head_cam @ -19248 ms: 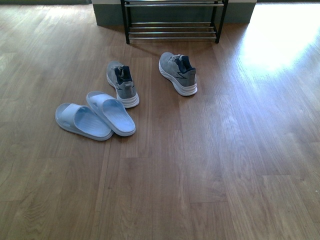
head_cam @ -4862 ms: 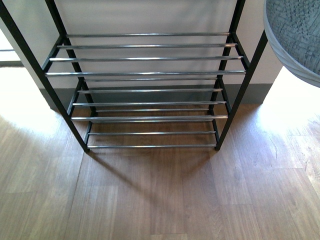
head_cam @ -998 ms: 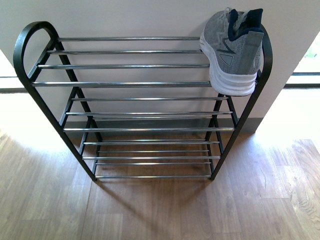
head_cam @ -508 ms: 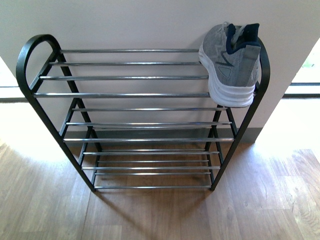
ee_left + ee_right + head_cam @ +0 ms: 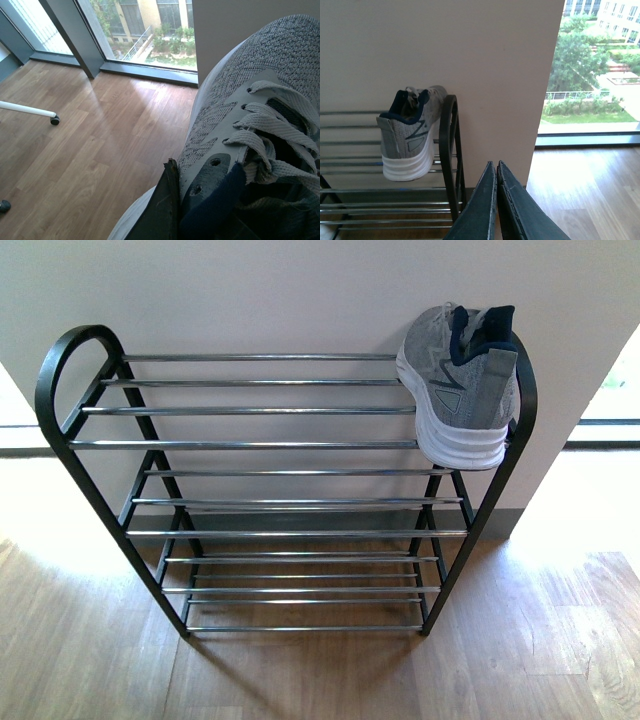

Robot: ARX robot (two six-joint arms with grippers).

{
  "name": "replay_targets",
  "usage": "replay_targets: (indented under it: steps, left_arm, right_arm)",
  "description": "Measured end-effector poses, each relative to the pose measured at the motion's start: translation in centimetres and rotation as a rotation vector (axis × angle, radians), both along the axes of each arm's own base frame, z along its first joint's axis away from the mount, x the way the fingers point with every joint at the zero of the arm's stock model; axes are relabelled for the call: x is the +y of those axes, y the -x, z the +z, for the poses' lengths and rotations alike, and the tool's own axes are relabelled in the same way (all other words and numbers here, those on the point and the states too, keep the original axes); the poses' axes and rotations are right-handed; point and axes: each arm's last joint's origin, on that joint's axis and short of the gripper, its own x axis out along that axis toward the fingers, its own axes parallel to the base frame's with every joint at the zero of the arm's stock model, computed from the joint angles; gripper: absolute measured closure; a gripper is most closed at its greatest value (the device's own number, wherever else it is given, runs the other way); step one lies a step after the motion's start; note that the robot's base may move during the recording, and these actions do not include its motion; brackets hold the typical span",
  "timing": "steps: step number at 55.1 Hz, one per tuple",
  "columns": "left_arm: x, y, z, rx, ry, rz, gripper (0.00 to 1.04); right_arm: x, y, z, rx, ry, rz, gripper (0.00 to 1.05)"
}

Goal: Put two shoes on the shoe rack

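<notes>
Wooden plank floor (image 5: 560,640); plain pale wall (image 5: 250,290); tall window (image 5: 592,65), trees outside; white castered leg (image 5: 30,111).

I see the rack (image 5: 62,348) has a black satin metal frame and glossy chrome bars (image 5: 260,411). The sneaker (image 5: 470,375) is grey knit cloth over a smooth white sole (image 5: 462,448). The other sneaker (image 5: 280,60) shows coarse knit and woven laces (image 5: 270,125). Wood floor (image 5: 300,680), faint sheen; matt wall (image 5: 250,290).

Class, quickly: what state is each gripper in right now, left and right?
Left gripper: closed on a grey sneaker.
Right gripper: closed, holding nothing.
</notes>
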Motion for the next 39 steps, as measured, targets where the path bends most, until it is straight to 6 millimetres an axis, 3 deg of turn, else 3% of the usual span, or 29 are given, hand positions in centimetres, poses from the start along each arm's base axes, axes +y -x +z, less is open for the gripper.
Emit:
replay_targets:
  steps: [39]
  left_arm:
    - [0.0, 0.0, 0.0, 0.000, 0.000, 0.000, 1.03]
  right_arm:
    - [0.0, 2.8, 0.7, -0.022, 0.000, 0.000, 1.03]
